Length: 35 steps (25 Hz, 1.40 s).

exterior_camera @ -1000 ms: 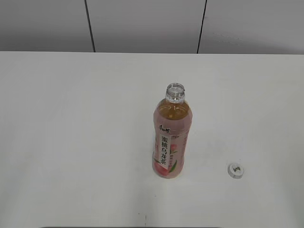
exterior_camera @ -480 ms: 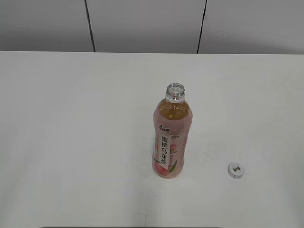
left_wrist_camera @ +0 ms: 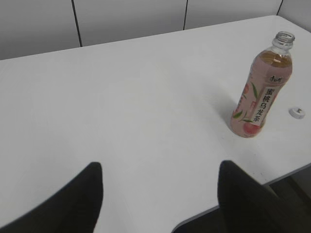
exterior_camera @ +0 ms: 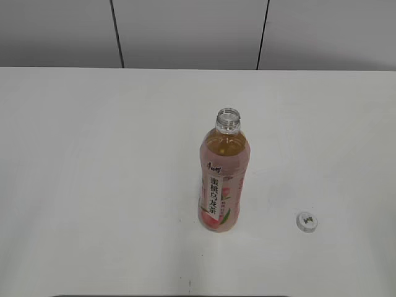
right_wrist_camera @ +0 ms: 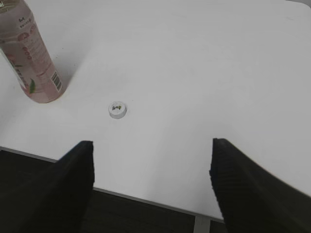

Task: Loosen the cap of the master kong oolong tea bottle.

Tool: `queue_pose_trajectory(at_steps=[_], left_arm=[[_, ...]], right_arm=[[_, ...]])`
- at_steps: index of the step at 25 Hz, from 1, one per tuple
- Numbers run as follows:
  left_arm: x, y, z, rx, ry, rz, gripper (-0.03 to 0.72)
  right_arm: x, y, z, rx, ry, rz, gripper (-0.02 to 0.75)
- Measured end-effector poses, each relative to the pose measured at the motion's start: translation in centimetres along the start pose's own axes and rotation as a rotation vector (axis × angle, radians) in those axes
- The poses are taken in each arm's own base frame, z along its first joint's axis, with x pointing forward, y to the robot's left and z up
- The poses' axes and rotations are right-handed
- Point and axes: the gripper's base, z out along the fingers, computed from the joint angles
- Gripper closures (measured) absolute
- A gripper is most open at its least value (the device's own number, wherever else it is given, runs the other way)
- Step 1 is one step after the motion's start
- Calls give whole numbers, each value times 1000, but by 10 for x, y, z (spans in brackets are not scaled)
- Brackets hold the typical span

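Nothing moved; right wrist alone shows the bottle's [right_wrist_camera: 30, 58] barcode.

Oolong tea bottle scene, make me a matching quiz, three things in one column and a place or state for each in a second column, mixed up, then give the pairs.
Column one:
1. master kong oolong tea bottle
2. cap
3. left gripper

Column two:
A. lying flat on the table, mark facing up
B. fingers spread wide, holding nothing
C. standing upright with its neck uncovered

Pairs: 1-C, 2-A, 3-B
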Motion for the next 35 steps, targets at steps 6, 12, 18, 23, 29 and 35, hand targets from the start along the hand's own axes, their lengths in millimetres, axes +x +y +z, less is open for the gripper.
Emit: queue_pose_trajectory(at_steps=[6,12,18,23,29,35], left_arm=[[0,-1,0,-100,-2,-40,240],[0,-4,1,-288,-6,-113,240],[0,-4,1,-302,-6,-118,245],[0,-4,1,-299,-6,-117,258],[0,-4,1,-299,-6,-116,261],[0,-4,1,-299,-6,-116,272]], right_arm=[[0,0,0,43,2,23,174],[-1,1,0,145,14,79,174],[-1,2,0,164,17,90,174],[-1,2,0,164,17,90,174],[-1,2,0,164,17,90,174],[-1,2,0,164,17,90,174]])
